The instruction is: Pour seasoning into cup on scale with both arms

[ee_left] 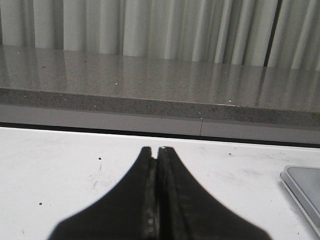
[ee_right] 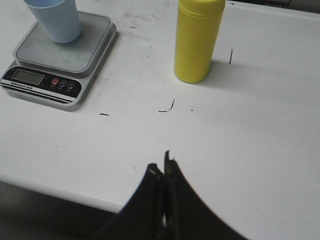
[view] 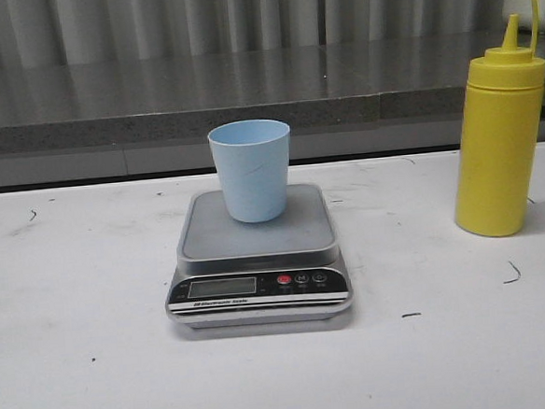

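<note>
Nearest the camera in the left wrist view, the left end effector [ee_left: 157, 149] fills the lower middle of the picture. Its two black fingers are pressed together along their whole length, tips touching, with nothing held between them. It hangs over a bare part of the white surface [ee_left: 60, 170], which carries small dark specks and faint scuffs. One corner of the scale [ee_left: 305, 187] shows at the edge of that picture, well apart from the fingertips. Beyond the surface runs a grey speckled ledge [ee_left: 150, 85] with pale vertical curtains [ee_left: 150, 27] behind it.

In the right wrist view, the right end effector [ee_right: 162, 164] is likewise closed, its black fingers meeting at the tips and gripping nothing. It sits above the near edge of the surface, apart from every object.

Out from it stands the seasoning [ee_right: 196, 42], a yellow plastic bottle, upright on the surface. A few short dark marks lie on the surface between the bottle and the fingertips.

In the front view, the seasoning [view: 499, 142] stands on the robot's right, its cone nozzle pointing up and its small tethered cap beside the nozzle. It is apart from the scale and taller than the cup.

The scale [view: 258, 262] sits in the middle of the surface, with a grey square platform, a black front panel, an LCD display and a red button [view: 284, 280].

The cup [view: 251, 170], pale blue and tapered, stands upright on the platform, toward its far side, mouth open upward.
</note>
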{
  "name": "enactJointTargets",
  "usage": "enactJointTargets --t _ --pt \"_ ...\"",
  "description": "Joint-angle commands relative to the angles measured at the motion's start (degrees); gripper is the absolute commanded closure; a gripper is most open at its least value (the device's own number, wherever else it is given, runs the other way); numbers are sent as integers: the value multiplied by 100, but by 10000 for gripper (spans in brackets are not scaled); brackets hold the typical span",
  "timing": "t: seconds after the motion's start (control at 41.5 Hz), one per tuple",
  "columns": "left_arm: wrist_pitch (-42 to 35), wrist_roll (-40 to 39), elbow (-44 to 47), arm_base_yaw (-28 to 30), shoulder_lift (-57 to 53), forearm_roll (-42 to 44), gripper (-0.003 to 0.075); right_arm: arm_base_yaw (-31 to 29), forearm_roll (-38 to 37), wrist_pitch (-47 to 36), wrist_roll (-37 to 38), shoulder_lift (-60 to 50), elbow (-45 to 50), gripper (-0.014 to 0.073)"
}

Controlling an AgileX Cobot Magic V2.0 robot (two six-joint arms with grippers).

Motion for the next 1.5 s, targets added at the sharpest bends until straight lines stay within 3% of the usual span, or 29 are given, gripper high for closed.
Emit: enactJointTargets --t 0.0,0.241,0.458,0.675,0.965,1.471 --pt "-485 0 83 9 -134 2 740 -154 -161 -547 -30 -132 11 715" --pt "-485 0 83 9 -122 2 740 -1054 502 -2871 -1057 -958 1549 710" --pt "-485 0 83 9 -122 2 740 -1945 837 -3974 -1076 -1600 2610 714" --pt "-485 0 83 9 -122 2 740 -2344 837 -5112 -1076 -2061 3359 715" --pt "-485 0 83 9 -122 2 740 -2595 984 -5891 -1066 -2442 4121 715" --pt "-485 0 83 9 -122 2 740 -2606 984 -5799 -1066 -2442 4101 715"
